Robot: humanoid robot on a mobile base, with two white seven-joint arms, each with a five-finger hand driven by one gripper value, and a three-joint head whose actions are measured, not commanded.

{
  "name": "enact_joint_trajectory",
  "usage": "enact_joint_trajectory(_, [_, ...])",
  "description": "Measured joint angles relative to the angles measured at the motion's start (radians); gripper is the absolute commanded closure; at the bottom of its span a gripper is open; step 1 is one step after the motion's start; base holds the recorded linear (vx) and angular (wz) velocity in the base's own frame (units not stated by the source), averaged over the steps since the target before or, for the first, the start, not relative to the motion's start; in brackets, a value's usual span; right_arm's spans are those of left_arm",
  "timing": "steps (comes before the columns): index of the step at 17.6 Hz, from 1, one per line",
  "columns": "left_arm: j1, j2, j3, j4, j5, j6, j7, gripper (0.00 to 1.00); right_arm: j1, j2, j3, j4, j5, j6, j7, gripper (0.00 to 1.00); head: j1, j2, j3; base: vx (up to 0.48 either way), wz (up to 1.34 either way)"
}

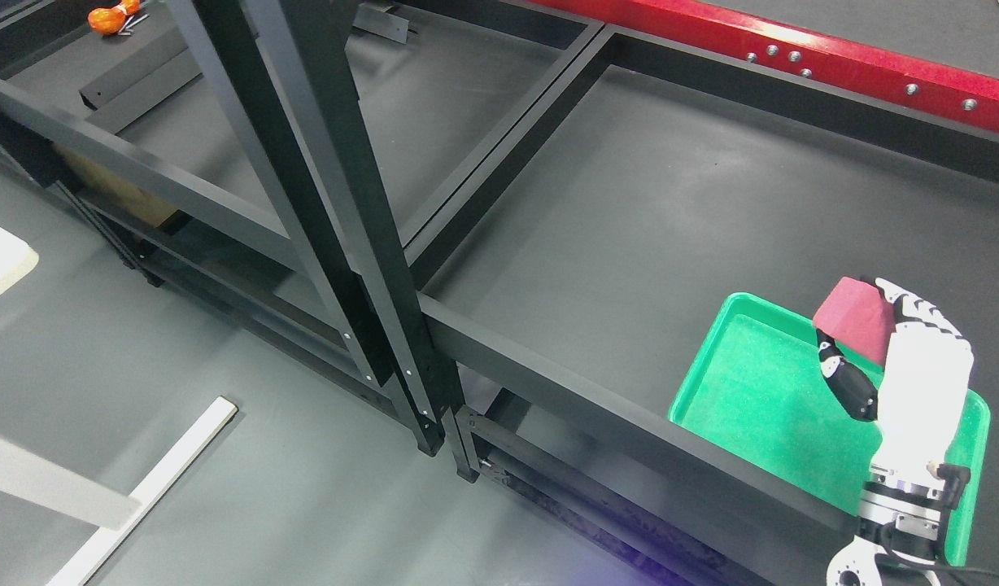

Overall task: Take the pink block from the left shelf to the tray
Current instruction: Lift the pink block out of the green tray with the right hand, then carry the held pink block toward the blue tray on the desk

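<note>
Fingers (pixel 914 313) of right hand (pixel 914 366) curled on the pink block (pixel 856 319), thumb under, block held above the tray's (pixel 752 399) far right edge.

Block: matte, faceted, angular wedge-like shape, clear of the tray floor. Tray: green plastic, rectangular, rounded corners, raised rim, fine-textured floor, sitting at the near right corner of the dark matte shelf surface (pixel 670 220). Shelf frame (pixel 320 203): black square-section metal beams. Glossy red beam (pixel 833 57) with bolts along the far edge.

No legible text, label, brand, number or sign found on any surface in the head view.
</note>
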Motion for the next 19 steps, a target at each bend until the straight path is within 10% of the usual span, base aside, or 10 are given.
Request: enact_joint_trajectory(19, [0.0, 0.0, 0.0, 0.0, 0.0, 0.0, 0.0, 0.0, 0.001, 0.0, 0.0, -0.008, 0.0, 0.0, -0.002, 0.98, 0.0, 0.0, 0.0, -0.045, 0.52])
